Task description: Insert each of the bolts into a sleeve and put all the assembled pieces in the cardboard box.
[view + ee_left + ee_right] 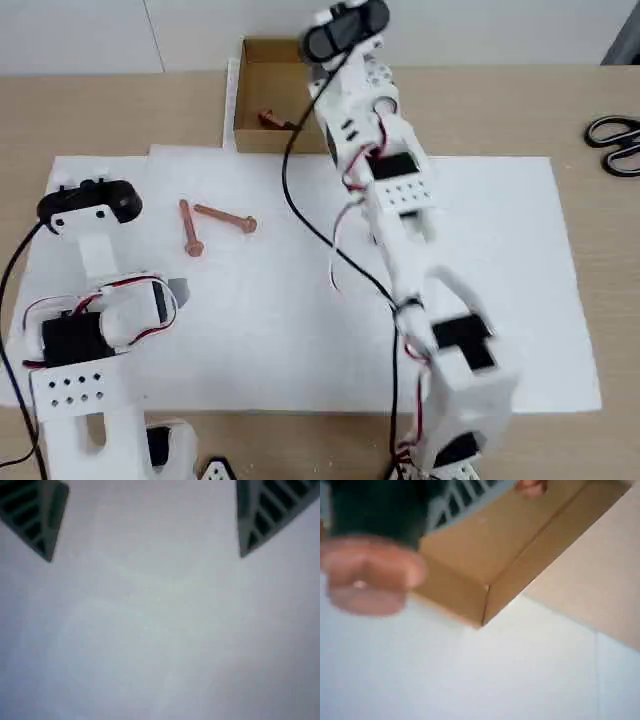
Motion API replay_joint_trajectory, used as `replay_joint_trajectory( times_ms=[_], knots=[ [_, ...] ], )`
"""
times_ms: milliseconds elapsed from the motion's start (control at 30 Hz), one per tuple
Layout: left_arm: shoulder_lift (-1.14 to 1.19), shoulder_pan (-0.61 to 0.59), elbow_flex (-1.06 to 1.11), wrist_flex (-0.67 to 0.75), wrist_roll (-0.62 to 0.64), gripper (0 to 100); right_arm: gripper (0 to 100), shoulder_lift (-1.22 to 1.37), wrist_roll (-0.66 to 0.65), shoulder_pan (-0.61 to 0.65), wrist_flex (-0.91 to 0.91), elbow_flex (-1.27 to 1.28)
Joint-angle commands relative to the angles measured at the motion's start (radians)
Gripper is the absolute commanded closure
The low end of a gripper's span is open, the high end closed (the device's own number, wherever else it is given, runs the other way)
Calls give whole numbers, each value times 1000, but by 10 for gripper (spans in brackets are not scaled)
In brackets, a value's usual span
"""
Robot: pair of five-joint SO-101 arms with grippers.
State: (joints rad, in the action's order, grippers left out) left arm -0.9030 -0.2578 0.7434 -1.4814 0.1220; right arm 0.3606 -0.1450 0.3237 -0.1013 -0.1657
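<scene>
Seemingly the right end effector [345,30] is closed on a blurred copper piece [370,575], the cardboard box [530,565] just ahead; releasing here could drop it outside.

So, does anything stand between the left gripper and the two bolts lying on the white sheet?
Nothing visible does. The left gripper hangs open over the white sheet near its left edge. The two bolts lie farther toward the middle, with bare sheet between.
</scene>
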Motion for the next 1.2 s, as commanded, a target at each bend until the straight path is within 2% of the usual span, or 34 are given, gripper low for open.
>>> replay_joint_trajectory(
  times_ms=[0,133,367,800,1033,1167],
  knots=[
    [-17,-5,-24,14,-6,775,991,162,-9,-18,30,-270],
    [-17,-5,-12,20,-6,775,991,352,-6,-22,28,-439],
    [-17,-5,-10,20,-6,775,991,564,-6,-22,28,-586],
    [-17,-5,-10,20,-6,775,988,684,-6,-22,30,-595],
    [-17,-5,-10,20,-6,775,827,694,-6,-22,21,-595],
    [-17,-5,-10,20,-6,775,804,685,-9,-22,21,-598]
  ],
)
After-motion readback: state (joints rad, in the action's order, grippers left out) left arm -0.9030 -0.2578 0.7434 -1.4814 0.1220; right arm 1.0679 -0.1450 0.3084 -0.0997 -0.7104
